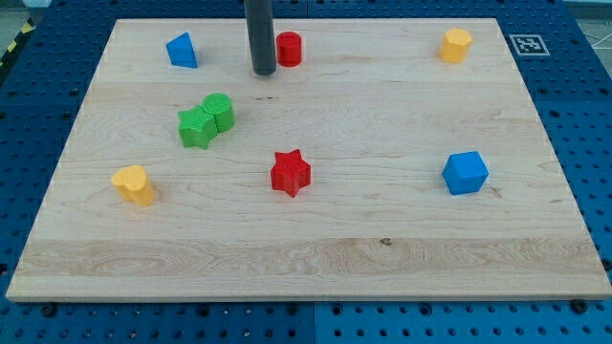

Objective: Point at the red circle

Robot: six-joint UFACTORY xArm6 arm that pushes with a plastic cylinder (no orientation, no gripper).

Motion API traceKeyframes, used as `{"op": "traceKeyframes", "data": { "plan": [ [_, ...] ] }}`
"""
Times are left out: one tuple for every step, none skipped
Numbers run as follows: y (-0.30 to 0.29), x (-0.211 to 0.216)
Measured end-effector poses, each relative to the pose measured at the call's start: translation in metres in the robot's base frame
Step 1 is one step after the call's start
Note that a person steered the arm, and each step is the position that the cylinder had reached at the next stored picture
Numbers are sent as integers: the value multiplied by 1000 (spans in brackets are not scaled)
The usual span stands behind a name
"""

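The red circle (289,48) is a short red cylinder standing near the view's top, a little left of centre. My tip (263,71) is the lower end of the dark rod that comes down from the view's top. It sits just left of the red circle and slightly below it, with a narrow gap between them. A red star (291,173) lies near the board's middle, well below the tip.
A blue triangle-like block (181,50) is left of the rod. A green circle (221,111) touches a green star (197,127). A yellow block (134,184) is at the left, a yellow hexagon (456,45) at top right, a blue cube (466,172) at right. All rest on the wooden board (382,248).
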State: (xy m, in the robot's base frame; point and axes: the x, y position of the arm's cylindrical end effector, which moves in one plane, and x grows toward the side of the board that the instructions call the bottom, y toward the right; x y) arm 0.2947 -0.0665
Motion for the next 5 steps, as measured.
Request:
{"op": "traceKeyframes", "data": {
  "plan": [
    [-13, -32],
    [-13, -59],
    [-7, -63],
    [5, -47],
    [17, -32]
  ]
}}
